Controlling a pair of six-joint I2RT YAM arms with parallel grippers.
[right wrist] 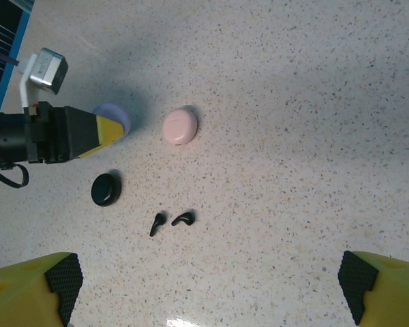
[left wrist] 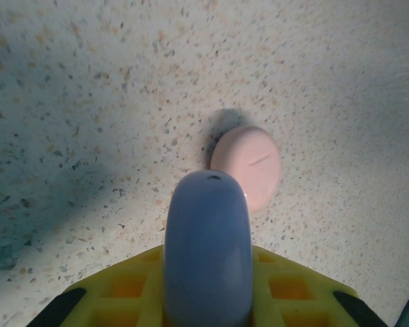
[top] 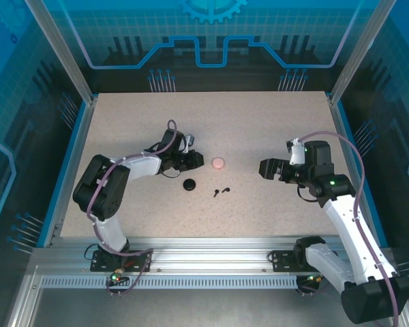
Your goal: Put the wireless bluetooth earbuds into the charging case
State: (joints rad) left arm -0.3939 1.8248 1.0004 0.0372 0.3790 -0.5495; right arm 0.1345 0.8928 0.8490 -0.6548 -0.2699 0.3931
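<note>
- Earbuds, black, one pair: the black earbuds [right wrist: 157,223] [right wrist: 183,218] lie loose on the table [top: 259,122], side by side and close together without touching. They sit near the middle of the table, towards its near edge, and outside any case.
- Black case [right wrist: 105,189]: round and dark, lying flat on the table to the left of the earbuds and apart from them.
- Pink case [left wrist: 247,163]: round, with its lid down, lying flat on the table beyond the earbuds. It is just beside the lavender case on that case's right; the two do not touch.
- Lavender case [left wrist: 208,245]: rounded, lid down, gripped between the two yellow pads of the left end effector.
- Left end effector [top: 191,161]: closed tight on the lavender case, low over the table and left of the pink case.
- Right end effector [top: 266,168]: jaws spread fully wide, holding nothing. It is right of the pink case and well apart from it; its fingers [right wrist: 37,293] frame the earbuds from a distance.
</note>
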